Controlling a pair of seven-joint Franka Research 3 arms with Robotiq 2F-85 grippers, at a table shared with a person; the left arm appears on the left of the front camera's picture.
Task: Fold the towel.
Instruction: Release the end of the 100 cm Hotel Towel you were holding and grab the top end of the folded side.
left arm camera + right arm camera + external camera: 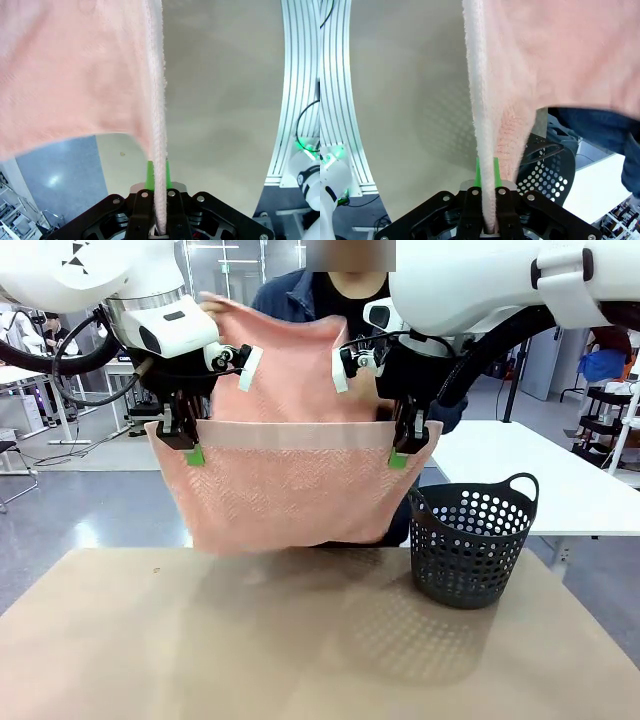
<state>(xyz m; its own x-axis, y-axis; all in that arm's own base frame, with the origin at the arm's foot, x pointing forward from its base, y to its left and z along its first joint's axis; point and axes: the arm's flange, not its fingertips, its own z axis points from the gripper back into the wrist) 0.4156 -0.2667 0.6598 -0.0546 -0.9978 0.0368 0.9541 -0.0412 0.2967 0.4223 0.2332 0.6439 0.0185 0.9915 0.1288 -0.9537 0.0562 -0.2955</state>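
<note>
The pale pink towel (285, 490) hangs in the air above the far side of the table, its smooth band stretched level between both grippers. My left gripper (195, 452) is shut on the towel's left top corner, my right gripper (400, 457) on its right top corner. Behind the grippers a further part of the towel rises, and a person's hand (212, 304) holds its top left corner. In the left wrist view the towel (159, 165) runs edge-on between the green pads (149, 176). In the right wrist view the towel (487, 165) is pinched the same way.
A dark perforated basket (470, 540) with handles stands on the tan table (300, 640) at the right, just below and beside the towel's right lower corner. The person in a dark blue jacket stands at the far side. A white table lies behind on the right.
</note>
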